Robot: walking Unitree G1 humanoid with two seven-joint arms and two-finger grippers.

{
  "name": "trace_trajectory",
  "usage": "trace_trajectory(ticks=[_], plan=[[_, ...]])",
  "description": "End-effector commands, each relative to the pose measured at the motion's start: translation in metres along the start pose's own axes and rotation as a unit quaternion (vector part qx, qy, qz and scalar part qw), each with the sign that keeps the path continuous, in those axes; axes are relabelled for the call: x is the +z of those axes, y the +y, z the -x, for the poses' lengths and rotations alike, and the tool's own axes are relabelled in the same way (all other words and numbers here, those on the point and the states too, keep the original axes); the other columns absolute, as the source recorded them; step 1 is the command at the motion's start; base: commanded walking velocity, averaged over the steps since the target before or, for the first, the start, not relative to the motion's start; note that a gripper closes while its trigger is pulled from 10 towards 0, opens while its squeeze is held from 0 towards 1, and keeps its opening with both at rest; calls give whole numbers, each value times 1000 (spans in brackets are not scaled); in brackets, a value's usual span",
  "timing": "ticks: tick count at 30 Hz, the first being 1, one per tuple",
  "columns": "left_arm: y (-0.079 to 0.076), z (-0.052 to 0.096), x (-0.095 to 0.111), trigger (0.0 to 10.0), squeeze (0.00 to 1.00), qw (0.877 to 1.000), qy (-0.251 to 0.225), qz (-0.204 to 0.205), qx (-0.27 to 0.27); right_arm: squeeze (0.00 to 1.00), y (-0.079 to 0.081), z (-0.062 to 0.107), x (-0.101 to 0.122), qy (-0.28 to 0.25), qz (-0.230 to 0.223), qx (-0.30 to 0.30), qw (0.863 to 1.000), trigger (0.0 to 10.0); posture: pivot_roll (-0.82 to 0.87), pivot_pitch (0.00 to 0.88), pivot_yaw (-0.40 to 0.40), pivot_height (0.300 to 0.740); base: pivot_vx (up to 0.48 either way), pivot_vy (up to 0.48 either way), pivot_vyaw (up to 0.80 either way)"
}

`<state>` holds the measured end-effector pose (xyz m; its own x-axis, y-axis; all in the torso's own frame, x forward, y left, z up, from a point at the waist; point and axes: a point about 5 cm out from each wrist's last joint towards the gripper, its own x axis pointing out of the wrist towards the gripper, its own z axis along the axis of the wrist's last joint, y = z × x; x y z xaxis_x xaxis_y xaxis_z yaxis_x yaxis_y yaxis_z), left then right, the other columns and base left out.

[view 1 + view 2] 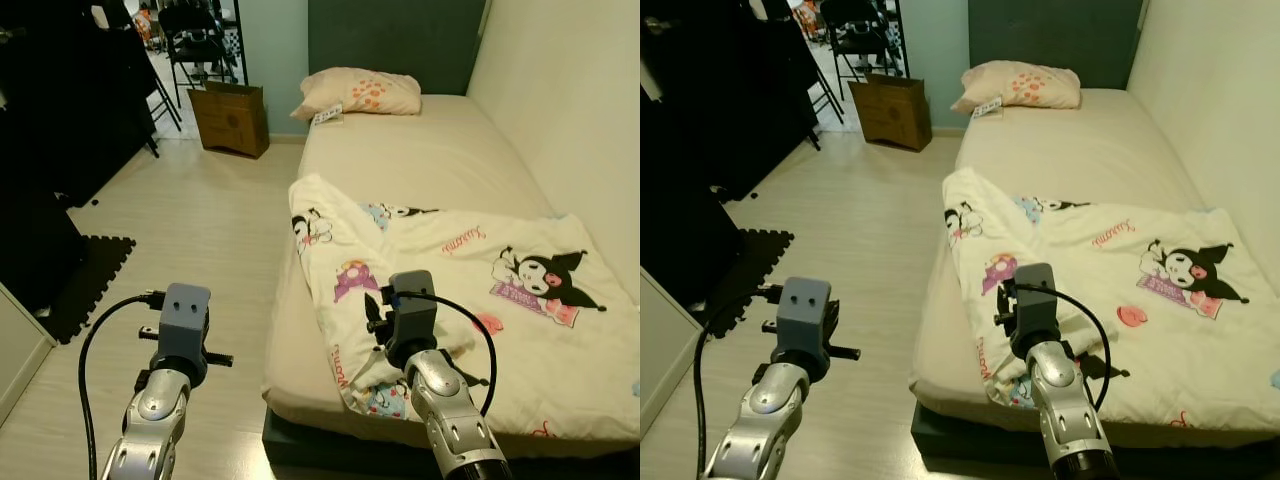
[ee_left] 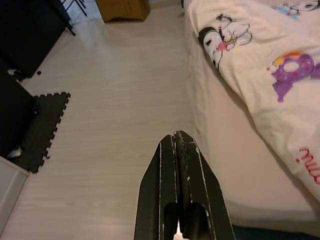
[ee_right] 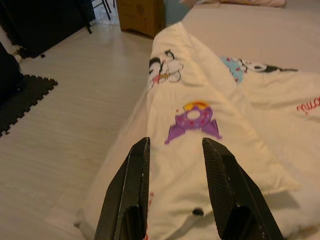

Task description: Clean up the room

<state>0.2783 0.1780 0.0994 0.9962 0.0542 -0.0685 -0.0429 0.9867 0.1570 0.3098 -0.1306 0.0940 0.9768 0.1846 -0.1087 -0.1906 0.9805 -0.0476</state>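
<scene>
A white blanket (image 1: 450, 270) printed with cartoon figures lies crumpled across the near half of the beige bed (image 1: 430, 150), one corner hanging over the bed's left side. A pink-patterned pillow (image 1: 362, 92) rests at the head of the bed. My right gripper (image 3: 175, 142) is open and hovers well above the blanket's near left part (image 3: 195, 125), with nothing between its fingers. My left gripper (image 2: 177, 136) is shut and empty, held over the wooden floor (image 2: 115, 115) beside the bed. Both wrists (image 1: 185, 320) (image 1: 410, 310) are raised in front of me.
A brown cardboard box (image 1: 232, 118) stands on the floor near the bed's head. A black foam mat (image 1: 85, 280) and dark furniture (image 1: 60, 100) line the left side. A small paper (image 1: 328, 115) lies beside the pillow. The wall (image 1: 570, 100) borders the bed on the right.
</scene>
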Motion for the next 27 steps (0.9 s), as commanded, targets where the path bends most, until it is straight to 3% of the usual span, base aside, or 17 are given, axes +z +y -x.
trace_trajectory(ticks=[1, 27], plan=[[5, 2, -4, 10000, 0, 1000, 8, -4, 9, 0, 1, 1, -4, 5, -5, 2, 1000, 10000, -55, 75, 36, 635, 0, 0, 0], [10, 4, -7, 10000, 0, 1000, 17, 6, 25, 0, 3, 0, -3, 10, 3, 16, 1000, 10000, -56, 88, 26, 635, 0, 0, 0]])
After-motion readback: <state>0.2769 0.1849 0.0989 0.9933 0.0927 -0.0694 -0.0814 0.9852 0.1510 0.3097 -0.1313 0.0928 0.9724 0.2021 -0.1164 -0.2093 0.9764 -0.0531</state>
